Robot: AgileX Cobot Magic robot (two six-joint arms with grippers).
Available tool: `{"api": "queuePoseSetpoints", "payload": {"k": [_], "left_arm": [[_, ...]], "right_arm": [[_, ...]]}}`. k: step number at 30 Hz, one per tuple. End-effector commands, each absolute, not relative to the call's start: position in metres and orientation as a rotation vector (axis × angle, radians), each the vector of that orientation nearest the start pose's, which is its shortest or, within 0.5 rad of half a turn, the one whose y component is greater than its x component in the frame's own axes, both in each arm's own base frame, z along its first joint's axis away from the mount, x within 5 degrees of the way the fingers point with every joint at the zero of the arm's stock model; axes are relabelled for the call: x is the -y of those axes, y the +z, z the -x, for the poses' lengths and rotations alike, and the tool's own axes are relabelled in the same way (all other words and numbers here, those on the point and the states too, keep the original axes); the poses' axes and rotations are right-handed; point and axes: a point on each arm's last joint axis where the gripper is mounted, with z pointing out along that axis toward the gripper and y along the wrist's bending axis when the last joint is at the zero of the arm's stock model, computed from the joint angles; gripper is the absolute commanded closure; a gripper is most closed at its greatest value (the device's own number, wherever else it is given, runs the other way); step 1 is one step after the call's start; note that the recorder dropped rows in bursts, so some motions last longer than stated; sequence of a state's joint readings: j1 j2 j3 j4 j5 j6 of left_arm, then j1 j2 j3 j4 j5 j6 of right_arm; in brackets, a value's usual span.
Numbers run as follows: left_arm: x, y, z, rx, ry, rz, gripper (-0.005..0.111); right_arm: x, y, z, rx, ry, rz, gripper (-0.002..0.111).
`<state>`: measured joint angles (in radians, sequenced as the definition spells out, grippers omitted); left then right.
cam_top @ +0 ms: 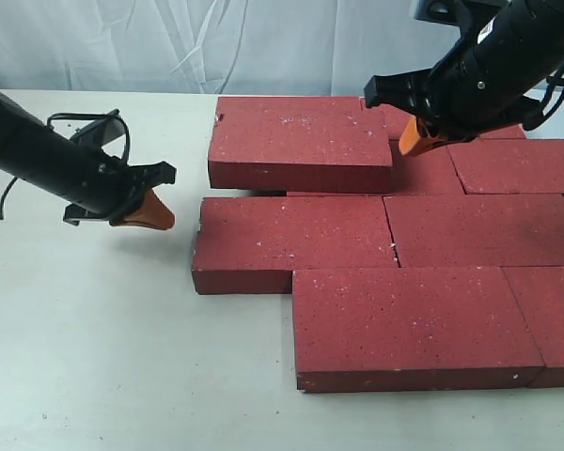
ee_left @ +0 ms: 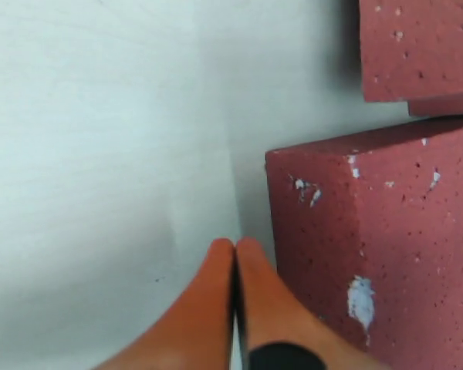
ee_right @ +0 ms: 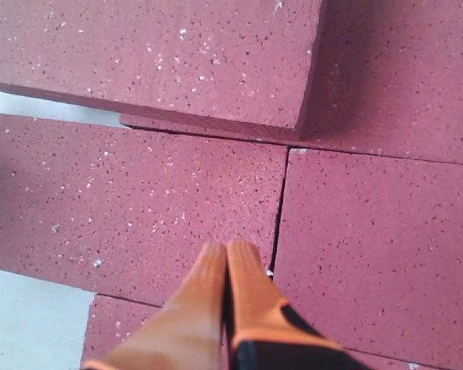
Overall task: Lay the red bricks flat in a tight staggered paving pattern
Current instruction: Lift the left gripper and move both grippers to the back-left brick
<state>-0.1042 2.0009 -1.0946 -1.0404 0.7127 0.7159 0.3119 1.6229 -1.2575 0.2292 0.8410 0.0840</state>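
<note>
Lying staggered at centre and right of the frame, the red bricks (cam_top: 385, 272) are nearly paved; one upper-centre brick (cam_top: 301, 141) is seemingly sitting raised on neighbours. The left end effector (cam_top: 150, 214) and right end effector (cam_top: 415, 139) are hovering pinched together, empty.

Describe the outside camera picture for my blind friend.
Red bricks lie in staggered rows on a white table, one brick stacked on others at the back. A shut left gripper is beside them; the right gripper is above.
</note>
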Motion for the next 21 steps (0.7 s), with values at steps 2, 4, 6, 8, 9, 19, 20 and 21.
{"api": "queuePoseSetpoints", "payload": {"k": [2,4,6,8,9,19,20,21], "left_arm": [[0.077,0.134,-0.368,-2.718,-0.963,0.044,0.107],[0.076,0.137,-0.371,-2.705,-0.962,0.043,0.107],[0.076,0.14,-0.374,-2.692,-0.968,0.043,0.107],[0.076,0.148,-0.382,-2.664,-0.965,0.037,0.107],[0.076,0.154,-0.388,-2.652,-0.951,0.047,0.107],[0.108,0.182,-0.414,-2.55,-0.647,-0.094,0.107],[0.11,0.186,-0.417,-2.524,-0.637,-0.079,0.107],[0.111,0.189,-0.419,-2.506,-0.634,-0.067,0.107]], "right_arm": [[-0.116,0.27,-0.325,-2.684,0.36,0.165,0.109],[-0.115,0.267,-0.329,-2.669,0.331,0.177,0.109],[-0.114,0.264,-0.334,-2.648,0.299,0.189,0.109],[-0.11,0.263,-0.339,-2.621,0.289,0.164,0.109],[-0.106,0.263,-0.342,-2.606,0.286,0.146,0.109],[-0.055,0.245,-0.383,-2.654,0.294,-0.074,0.109],[-0.056,0.242,-0.392,-2.655,0.294,-0.074,0.109],[-0.057,0.238,-0.398,-2.658,0.294,-0.074,0.109]]}}
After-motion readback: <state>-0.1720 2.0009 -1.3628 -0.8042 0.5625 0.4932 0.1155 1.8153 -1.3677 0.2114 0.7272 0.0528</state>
